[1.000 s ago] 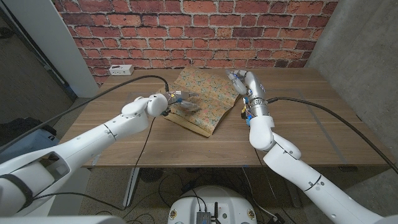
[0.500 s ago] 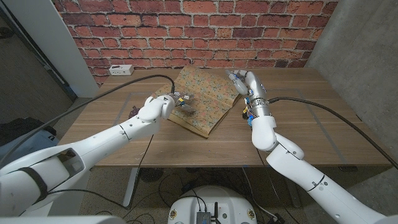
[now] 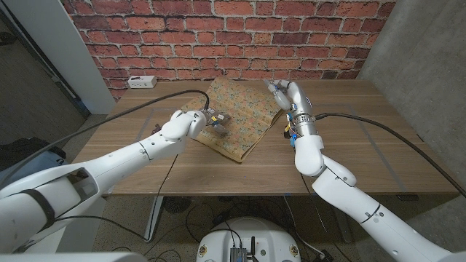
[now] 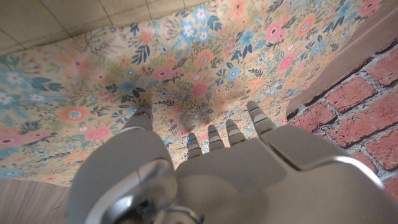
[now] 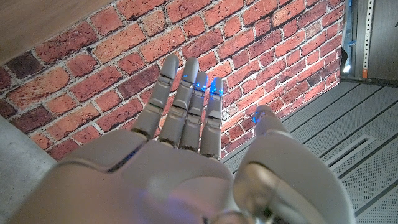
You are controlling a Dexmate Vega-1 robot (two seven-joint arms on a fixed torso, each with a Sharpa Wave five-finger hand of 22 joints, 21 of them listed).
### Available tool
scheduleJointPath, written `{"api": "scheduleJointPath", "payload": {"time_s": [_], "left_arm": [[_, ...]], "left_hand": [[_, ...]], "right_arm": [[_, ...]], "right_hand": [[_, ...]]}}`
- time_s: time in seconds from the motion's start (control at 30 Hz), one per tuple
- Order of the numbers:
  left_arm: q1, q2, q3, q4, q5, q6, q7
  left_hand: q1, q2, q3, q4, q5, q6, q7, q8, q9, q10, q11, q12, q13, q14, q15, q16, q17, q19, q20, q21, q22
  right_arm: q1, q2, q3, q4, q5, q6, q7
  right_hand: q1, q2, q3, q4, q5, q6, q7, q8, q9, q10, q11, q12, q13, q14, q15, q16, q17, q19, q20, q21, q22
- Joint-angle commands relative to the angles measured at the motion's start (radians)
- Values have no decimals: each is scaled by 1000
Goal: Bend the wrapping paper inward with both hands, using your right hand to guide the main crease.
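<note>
Left hand (image 3: 212, 118) presses spread fingers on the wrapping paper (image 3: 244, 116); right hand (image 3: 285, 94), open and empty, risks a skewed crease.

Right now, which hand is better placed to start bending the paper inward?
The left hand: its fingers are on the floral wrapping paper. The right hand stands at the paper's far right edge, fingers close together.

No text, label, brand, number or sign can be read anywhere. The paper (image 3: 237, 116) bears only a flower print and, on its back, grid lines, and the white box (image 3: 142, 81) at the desk's far left edge shows no legible marking.
</note>
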Motion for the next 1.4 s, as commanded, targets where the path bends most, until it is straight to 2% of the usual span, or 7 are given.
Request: {"api": "scheduleJointPath", "payload": {"time_s": [0.03,0.33,0.57,0.83,1.07,1.13,1.4], "left_arm": [[43,88,-35,-89,80,-153,46],[108,170,-40,-195,376,-231,109],[179,205,-79,-205,525,-266,288],[234,239,-89,-221,773,-253,384],[320,200,-190,-236,594,-194,327],[355,168,-242,-237,460,-157,320],[453,-31,-348,-223,256,157,328]], "left_hand": [[60,5,14,-34,10,15,-2,6,0,15,1,10,1,0,-13,6,0,2,-8,-8,-1],[153,24,32,-68,15,-88,21,-23,1,-17,4,-6,2,-19,-17,0,-1,-4,-3,-26,-1],[18,-101,-112,2,77,-256,39,-21,5,-117,14,-19,7,-51,-24,2,6,-5,-16,-39,6],[-6,-136,-155,11,135,-313,63,-19,5,-138,25,-16,8,-62,-26,2,6,17,-22,-33,7],[88,-90,-149,-14,202,-197,45,25,3,-48,-4,20,6,26,-67,24,2,101,-17,-9,7],[4,-13,-167,57,166,-104,6,40,2,5,-29,30,5,89,-95,30,6,147,-2,1,9],[-144,24,-220,142,58,9,-5,30,3,46,-1,24,5,175,-21,21,9,228,104,13,8]], "right_arm": [[-5,21,13,-3,27,-67,3],[-6,32,19,7,57,-81,-16],[-18,34,17,-1,59,-93,-38],[-23,35,11,-43,58,-197,-23],[-7,38,6,-48,81,-269,-6],[2,36,2,-40,87,-273,-2],[22,24,-10,-26,101,-270,-3]], "right_hand": [[-3,-5,2,-9,-1,-24,-3,-3,1,-26,-4,-12,4,-24,-1,-7,4,-6,7,-6,0],[6,-11,0,-25,-1,-66,-14,-10,1,-63,-13,-28,7,-57,4,-15,7,-23,14,-17,0],[3,-10,-2,-25,-2,-71,-14,-8,1,-65,-13,-29,9,-60,5,-15,8,-26,15,-20,0],[5,-10,-3,-30,-2,-86,-16,-8,1,-84,-13,-37,10,-77,6,-20,9,-35,19,-26,0],[16,-15,-4,-41,-3,-127,-29,-12,2,-123,-18,-53,13,-123,11,-36,9,-60,26,-40,0],[16,-14,-5,-42,-3,-127,-29,-11,2,-125,-19,-54,14,-127,10,-37,9,-63,26,-42,0],[18,-14,-6,-42,-3,-125,-25,-7,2,-124,-19,-53,15,-130,13,-38,9,-67,24,-45,0]]}}
